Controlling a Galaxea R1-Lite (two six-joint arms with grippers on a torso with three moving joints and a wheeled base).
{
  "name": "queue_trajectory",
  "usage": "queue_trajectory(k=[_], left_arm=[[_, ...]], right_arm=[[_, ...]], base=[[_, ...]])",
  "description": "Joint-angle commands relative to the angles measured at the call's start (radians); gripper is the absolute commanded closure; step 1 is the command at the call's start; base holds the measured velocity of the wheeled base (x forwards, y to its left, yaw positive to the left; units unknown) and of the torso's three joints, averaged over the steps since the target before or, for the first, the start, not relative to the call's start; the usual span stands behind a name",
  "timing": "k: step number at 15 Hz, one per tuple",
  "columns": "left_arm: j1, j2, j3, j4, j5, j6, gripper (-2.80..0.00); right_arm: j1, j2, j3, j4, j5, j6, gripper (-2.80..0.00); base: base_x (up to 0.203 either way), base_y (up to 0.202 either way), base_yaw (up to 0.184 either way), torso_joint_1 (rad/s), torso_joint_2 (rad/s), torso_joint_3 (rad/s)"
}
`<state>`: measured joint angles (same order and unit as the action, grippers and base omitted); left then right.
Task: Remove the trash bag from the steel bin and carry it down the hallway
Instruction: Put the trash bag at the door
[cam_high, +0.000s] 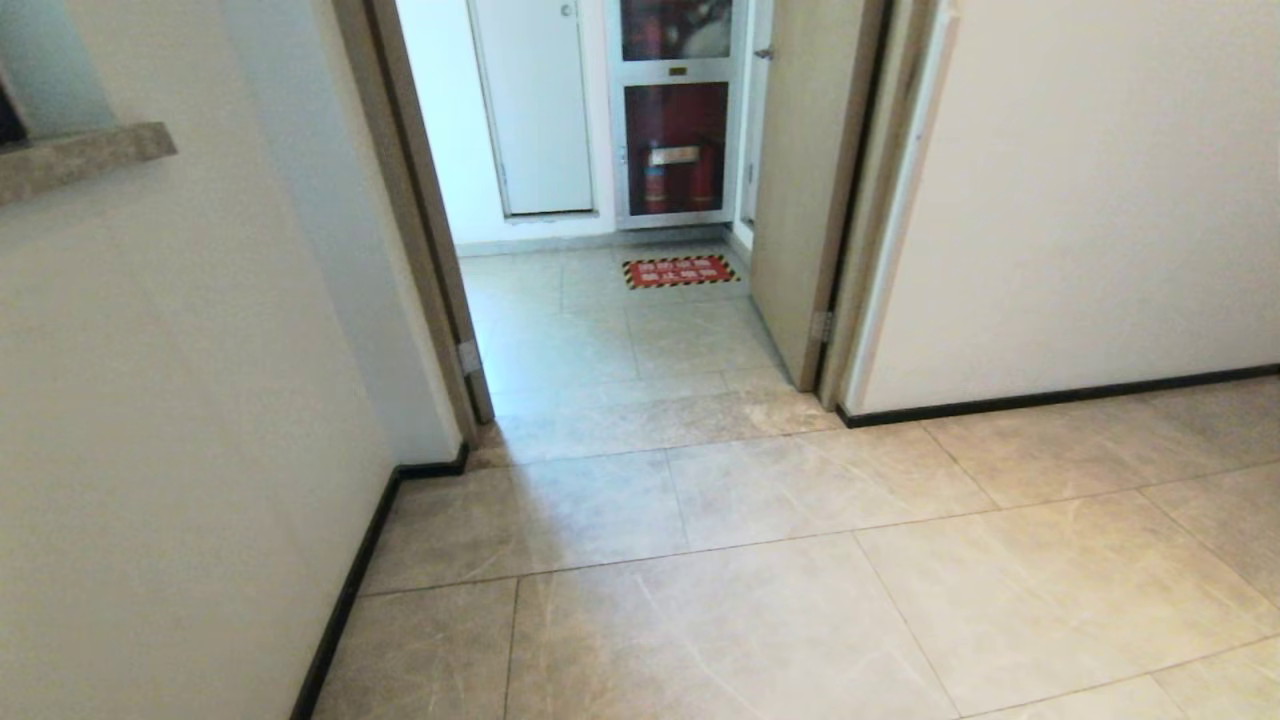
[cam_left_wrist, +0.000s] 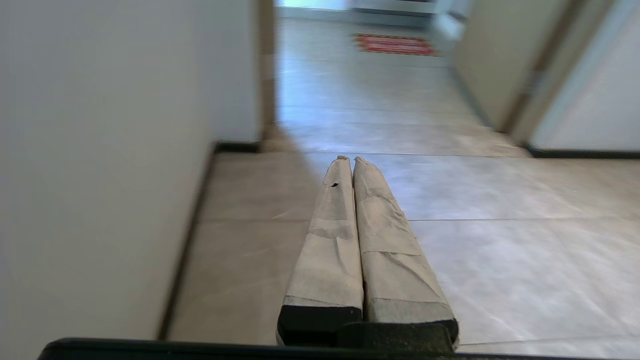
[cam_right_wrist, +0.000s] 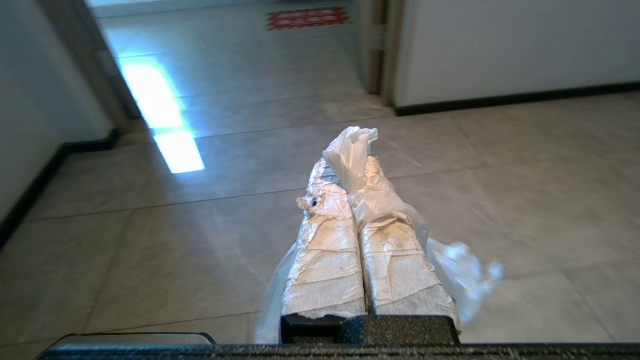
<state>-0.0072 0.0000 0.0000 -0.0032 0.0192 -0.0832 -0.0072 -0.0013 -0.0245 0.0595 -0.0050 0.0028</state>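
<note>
The trash bag (cam_right_wrist: 353, 152), thin crinkled white plastic, is pinched between the taped fingers of my right gripper (cam_right_wrist: 345, 167), which is shut on it. A twist of the bag sticks up past the fingertips, and more of it hangs down on both sides of the fingers above the hallway floor (cam_right_wrist: 525, 210). My left gripper (cam_left_wrist: 350, 160) is shut with nothing in it, its taped fingers pressed together and held low over the beige tiles. Neither arm shows in the head view. The steel bin is out of view.
A white wall (cam_high: 150, 450) with a black baseboard runs close on the left. Ahead is an open doorway (cam_high: 610, 340) with a brown door (cam_high: 800, 200) swung inward. Beyond it lie a red floor sticker (cam_high: 680, 271) and a fire cabinet (cam_high: 675, 140). Another wall (cam_high: 1080, 200) stands on the right.
</note>
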Motion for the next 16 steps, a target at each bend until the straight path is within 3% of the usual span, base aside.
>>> queue_trajectory(k=[1, 11, 16], left_arm=[[0.0, 0.0, 0.0, 0.0, 0.001, -0.001, 0.0], [0.0, 0.0, 0.0, 0.0, 0.001, -0.001, 0.0], [0.0, 0.0, 0.0, 0.0, 0.001, -0.004, 0.0]], right_arm=[[0.0, 0.0, 0.0, 0.0, -0.001, 0.002, 0.0], [0.0, 0.0, 0.0, 0.0, -0.003, 0.002, 0.0], [0.0, 0.0, 0.0, 0.0, -0.003, 0.002, 0.0]], base=[[0.002, 0.009, -0.16, -0.002, 0.0, 0.002], [0.0, 0.001, -0.021, 0.0, 0.0, 0.001], [-0.001, 0.004, -0.145, 0.002, 0.0, 0.004]])
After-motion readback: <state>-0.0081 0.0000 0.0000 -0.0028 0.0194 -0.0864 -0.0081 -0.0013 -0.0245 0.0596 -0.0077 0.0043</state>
